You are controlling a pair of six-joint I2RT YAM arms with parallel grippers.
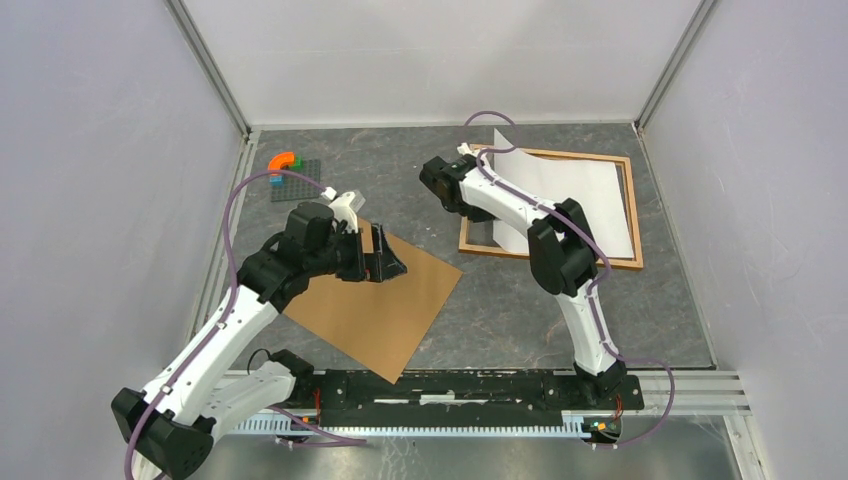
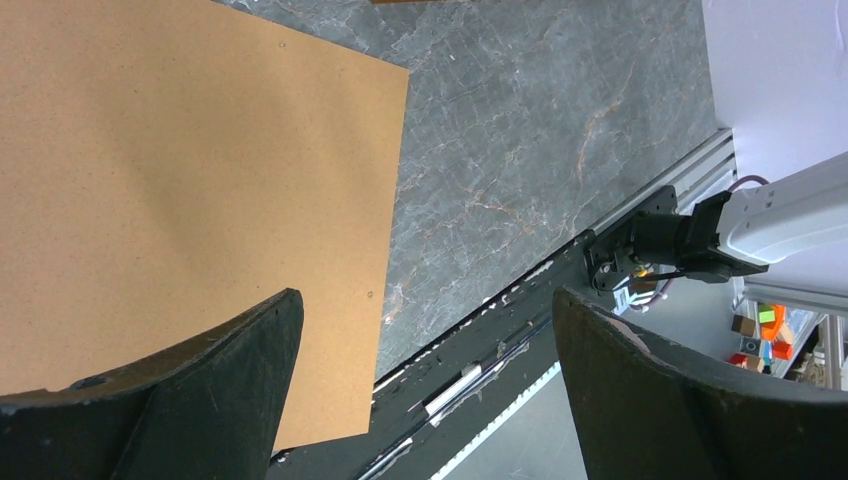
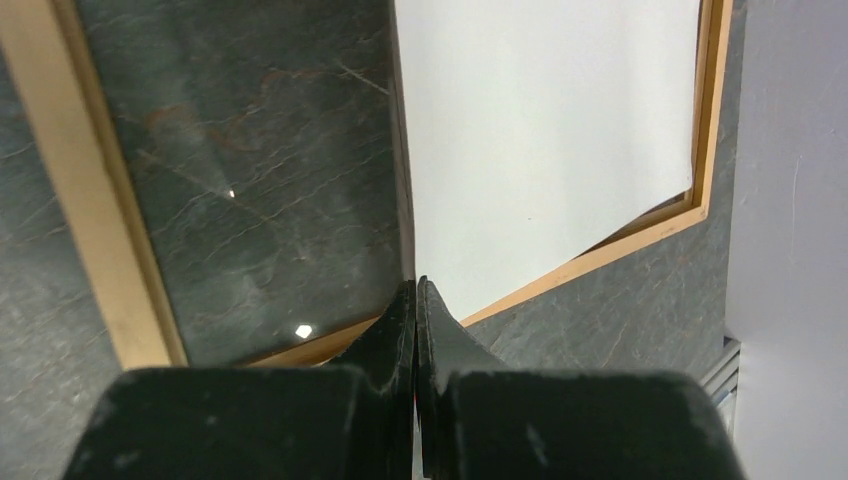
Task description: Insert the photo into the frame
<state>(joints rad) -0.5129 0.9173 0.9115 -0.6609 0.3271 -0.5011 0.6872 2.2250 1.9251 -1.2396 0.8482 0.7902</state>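
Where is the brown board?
Top view: the brown board lies flat on the table's left half, beneath the left arm's open jaws, left of the frame.

Past the black fingers of the right gripper, the photo is plain white, the frame light brown wood, and the table dark grey marble with pale and rusty veins. Under the left gripper, also black-fingered, the backing board is tan, faintly speckled. Beyond those fingers, orange, green and blue blocks sit on a dark grey baseplate.
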